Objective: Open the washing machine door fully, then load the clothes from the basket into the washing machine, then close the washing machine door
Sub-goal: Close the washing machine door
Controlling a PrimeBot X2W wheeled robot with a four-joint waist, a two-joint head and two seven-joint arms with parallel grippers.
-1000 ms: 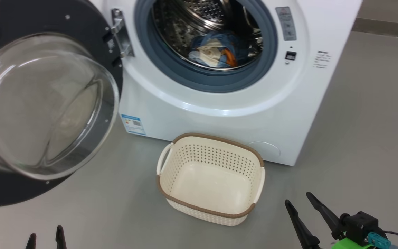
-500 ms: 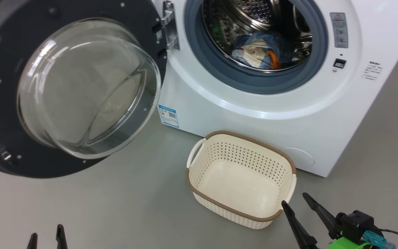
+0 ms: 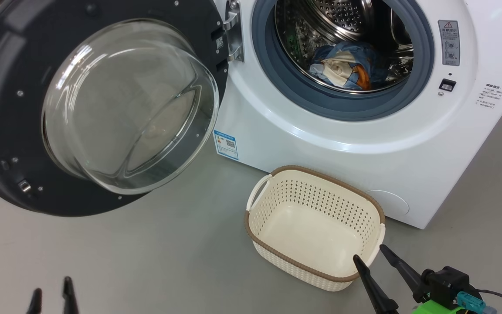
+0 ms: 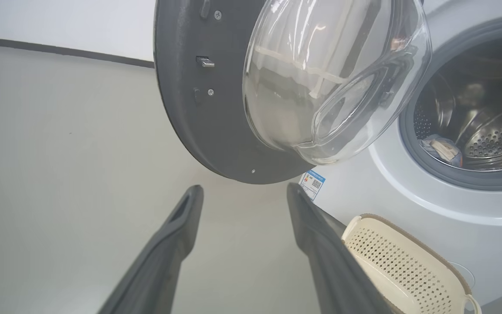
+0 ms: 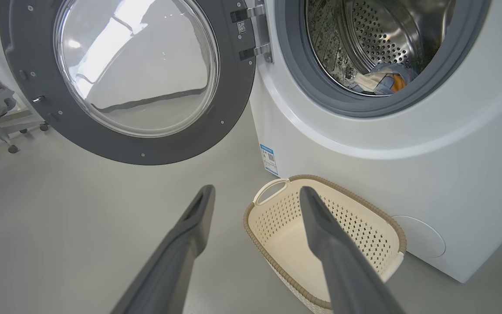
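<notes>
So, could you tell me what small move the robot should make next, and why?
Probably bring the open left gripper up toward the washing machine door to swing it shut: the clothes already lie in the drum, the basket is empty, and the door stands wide open.

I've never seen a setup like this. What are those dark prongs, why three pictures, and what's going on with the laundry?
You see one moment from three cameras on a two-armed robot. The head view looks down from the robot's head. The dark prongs are fingers: the left gripper shows at the lower left, the right gripper at the lower right. Each of the other two pictures comes from a camera on a wrist, looking along that arm's own fingers. Both grippers are open and hold nothing. The washing machine stands on the grey floor with its door swung open. The clothes lie inside the drum. The basket in front is empty.
</notes>
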